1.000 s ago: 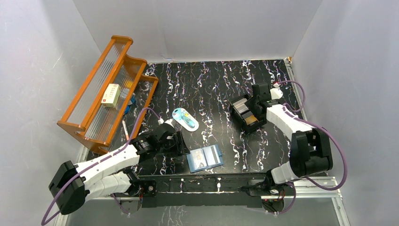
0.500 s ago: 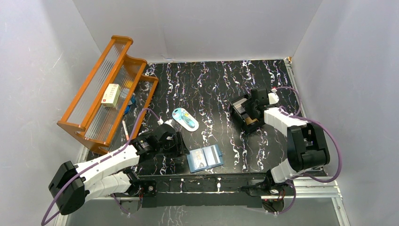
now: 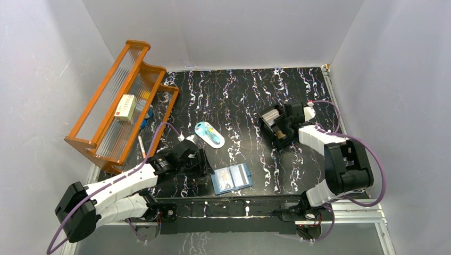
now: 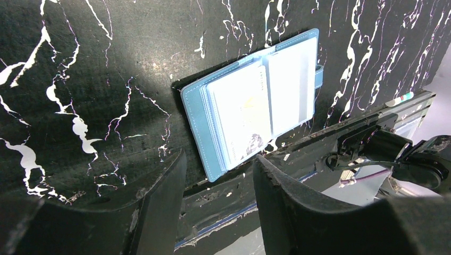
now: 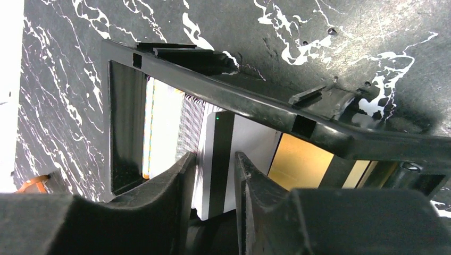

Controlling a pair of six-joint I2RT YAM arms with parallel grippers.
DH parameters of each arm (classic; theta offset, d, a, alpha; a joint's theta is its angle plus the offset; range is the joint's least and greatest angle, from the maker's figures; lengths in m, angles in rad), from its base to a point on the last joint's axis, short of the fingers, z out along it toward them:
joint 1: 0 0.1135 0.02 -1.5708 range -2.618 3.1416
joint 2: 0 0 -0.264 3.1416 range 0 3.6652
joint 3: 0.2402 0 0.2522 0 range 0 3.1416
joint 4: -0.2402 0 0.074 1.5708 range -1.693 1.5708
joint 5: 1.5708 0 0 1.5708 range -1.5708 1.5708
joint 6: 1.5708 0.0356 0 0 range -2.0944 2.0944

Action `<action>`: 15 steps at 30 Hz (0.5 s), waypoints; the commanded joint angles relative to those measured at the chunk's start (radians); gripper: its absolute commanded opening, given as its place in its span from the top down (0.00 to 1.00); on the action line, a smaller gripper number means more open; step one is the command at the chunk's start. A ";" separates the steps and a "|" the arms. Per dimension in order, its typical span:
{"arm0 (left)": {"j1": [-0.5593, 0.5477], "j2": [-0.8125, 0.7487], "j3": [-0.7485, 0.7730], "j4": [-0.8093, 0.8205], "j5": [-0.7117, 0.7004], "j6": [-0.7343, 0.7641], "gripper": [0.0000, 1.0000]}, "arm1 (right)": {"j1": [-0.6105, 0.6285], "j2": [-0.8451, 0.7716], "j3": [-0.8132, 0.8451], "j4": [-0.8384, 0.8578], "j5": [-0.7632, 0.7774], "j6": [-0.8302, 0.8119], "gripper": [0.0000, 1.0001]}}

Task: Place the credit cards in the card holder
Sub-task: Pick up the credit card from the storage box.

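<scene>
The card holder (image 3: 231,178) is a blue wallet lying open near the table's front edge, with a pale card in its clear pockets (image 4: 250,111). My left gripper (image 3: 205,166) hovers just left of it, open and empty (image 4: 219,158). The credit cards (image 5: 175,127) stand as a pale stack in a black open-topped box (image 3: 266,118), with orange-tan ones (image 5: 300,162) beside them. My right gripper (image 3: 286,125) reaches into the box. Its jaws (image 5: 215,159) are narrowed but apart, either side of the top of a white card with a black stripe (image 5: 220,154).
An orange slatted rack (image 3: 106,114) stands at the left with a cream box (image 3: 126,107) on it. A light-blue oval item (image 3: 209,134) lies mid-table. A thin pen (image 3: 141,146) lies by the rack. A metal rail (image 3: 239,204) runs along the front edge.
My right gripper has moved nearer and lower, down into the black box over the cards. The left arm and the wallet have not moved.
</scene>
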 commanded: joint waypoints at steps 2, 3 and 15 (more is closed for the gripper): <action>-0.005 -0.005 -0.013 -0.005 -0.003 -0.004 0.52 | -0.002 -0.040 -0.023 0.025 0.037 0.001 0.65; -0.005 -0.004 -0.015 -0.004 -0.002 -0.005 0.52 | -0.003 -0.042 -0.024 0.025 0.039 0.002 0.67; -0.005 -0.010 -0.019 -0.002 -0.001 -0.007 0.52 | -0.002 -0.063 -0.020 -0.002 0.055 0.014 0.76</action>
